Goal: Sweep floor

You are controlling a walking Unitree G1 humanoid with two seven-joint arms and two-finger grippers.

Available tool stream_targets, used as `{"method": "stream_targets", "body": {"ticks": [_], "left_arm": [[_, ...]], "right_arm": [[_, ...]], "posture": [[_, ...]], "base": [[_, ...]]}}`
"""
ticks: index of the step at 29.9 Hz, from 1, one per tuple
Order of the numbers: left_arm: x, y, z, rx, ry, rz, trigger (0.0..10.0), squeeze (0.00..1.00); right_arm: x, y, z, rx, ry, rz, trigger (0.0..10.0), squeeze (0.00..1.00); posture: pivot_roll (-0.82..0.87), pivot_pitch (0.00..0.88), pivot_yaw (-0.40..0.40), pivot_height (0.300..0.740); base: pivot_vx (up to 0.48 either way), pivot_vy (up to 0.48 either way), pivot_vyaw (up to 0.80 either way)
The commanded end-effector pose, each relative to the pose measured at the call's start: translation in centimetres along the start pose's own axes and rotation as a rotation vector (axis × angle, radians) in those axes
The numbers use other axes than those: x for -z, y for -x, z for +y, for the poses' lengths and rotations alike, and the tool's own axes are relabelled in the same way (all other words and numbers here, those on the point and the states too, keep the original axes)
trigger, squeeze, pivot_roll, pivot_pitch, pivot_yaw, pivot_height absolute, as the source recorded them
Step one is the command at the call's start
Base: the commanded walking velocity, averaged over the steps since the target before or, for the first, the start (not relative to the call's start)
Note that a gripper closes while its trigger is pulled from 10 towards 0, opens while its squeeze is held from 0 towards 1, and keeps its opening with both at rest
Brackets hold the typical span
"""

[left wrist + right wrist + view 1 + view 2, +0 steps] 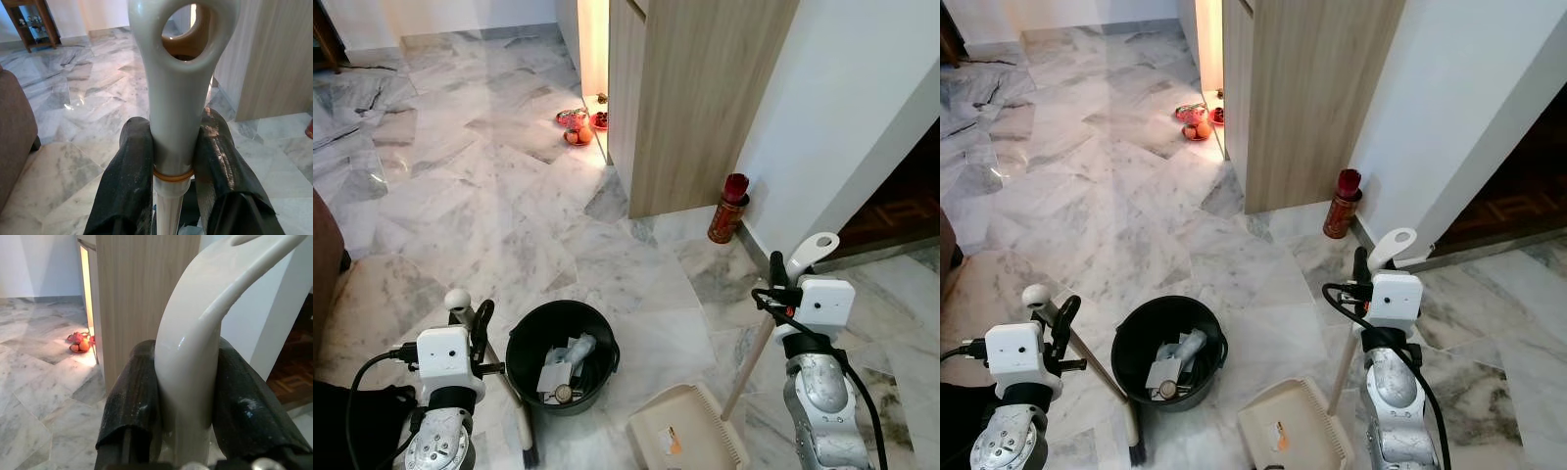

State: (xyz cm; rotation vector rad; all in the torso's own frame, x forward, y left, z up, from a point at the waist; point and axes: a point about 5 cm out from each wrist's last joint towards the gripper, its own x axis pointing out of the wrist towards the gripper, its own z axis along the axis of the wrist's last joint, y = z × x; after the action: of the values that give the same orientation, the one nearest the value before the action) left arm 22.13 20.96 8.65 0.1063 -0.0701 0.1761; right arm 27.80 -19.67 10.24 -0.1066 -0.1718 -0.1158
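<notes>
Sweeping tools already gripped: broom (499, 387) in left gripper (175, 161), dustpan (690, 431) handle in right gripper (186, 396).

Both are judged light, stiff, with smooth plastic grips likely to slip or twist; hold is best kept just below each handle's end loop. Left fingers (127, 181) are clamped on the broom's grey handle top, bristles down on the marble floor (509, 196) beside the black bucket (560, 354). Right fingers (134, 396) are closed around the dustpan's cream grip; the pan rests on the floor between the arms, near the bucket.
</notes>
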Motion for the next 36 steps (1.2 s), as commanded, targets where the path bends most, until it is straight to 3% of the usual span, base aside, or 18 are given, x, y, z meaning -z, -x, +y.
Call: {"method": "stream_targets", "body": {"ticks": [1, 36], "left_arm": [[-0.48, 0.01, -0.35, 0.025, -0.015, -0.023, 10.0, 0.0], [-0.36, 0.11, -0.55, 0.04, -0.013, -0.024, 10.0, 0.0]], "right_arm": [[-0.69, -0.04, -0.27, 0.014, -0.001, -0.027, 10.0, 0.0], [-0.61, 0.21, 0.67, -0.02, -0.02, -0.028, 10.0, 0.0]], "posture": [[0.0, 0.166, -0.043, 0.74], [0.0, 0.124, -0.034, 0.74]], "base": [[0.0, 0.0, 0.0], [0.0, 0.0, 0.0]]}}
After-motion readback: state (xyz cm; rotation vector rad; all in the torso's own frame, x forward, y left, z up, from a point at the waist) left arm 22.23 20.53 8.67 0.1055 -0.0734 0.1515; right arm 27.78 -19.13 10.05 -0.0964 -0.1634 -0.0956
